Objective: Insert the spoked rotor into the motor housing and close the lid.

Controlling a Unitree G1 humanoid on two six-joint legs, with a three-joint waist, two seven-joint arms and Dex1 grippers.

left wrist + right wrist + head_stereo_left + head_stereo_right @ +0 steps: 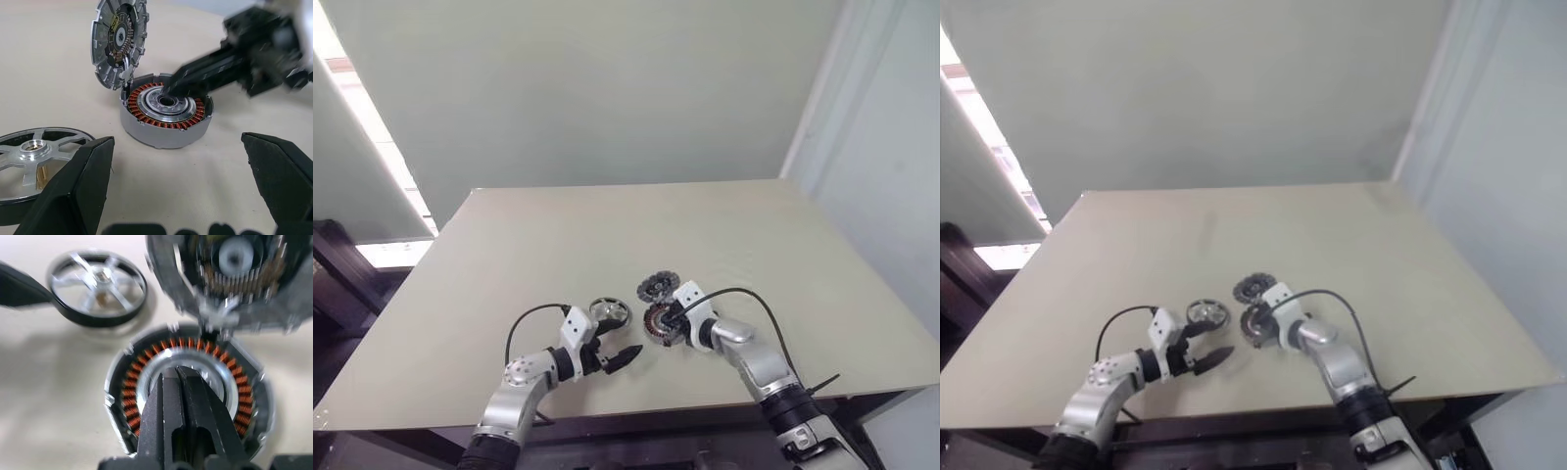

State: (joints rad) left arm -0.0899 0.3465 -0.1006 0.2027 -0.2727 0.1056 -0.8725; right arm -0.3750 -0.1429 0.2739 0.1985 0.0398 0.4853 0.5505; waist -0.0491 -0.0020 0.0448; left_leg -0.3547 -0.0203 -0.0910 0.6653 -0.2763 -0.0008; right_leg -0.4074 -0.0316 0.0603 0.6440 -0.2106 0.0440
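Observation:
The motor housing [166,115], ringed with copper windings, lies open on the table. Its lid [120,39] stands tilted up at the housing's far rim, inner side showing. The spoked rotor [100,284] lies flat on the table just left of the housing. My right gripper [177,372] is shut, its tips down at the housing's central bore with nothing between them. My left gripper [176,181] is open, hovering near the table in front of the rotor [610,311] and housing [658,321], holding nothing.
All the parts sit near the front edge of a beige table [754,255]. Bare tabletop stretches behind and to both sides. A wall stands beyond the far edge. A black cable loops over each forearm.

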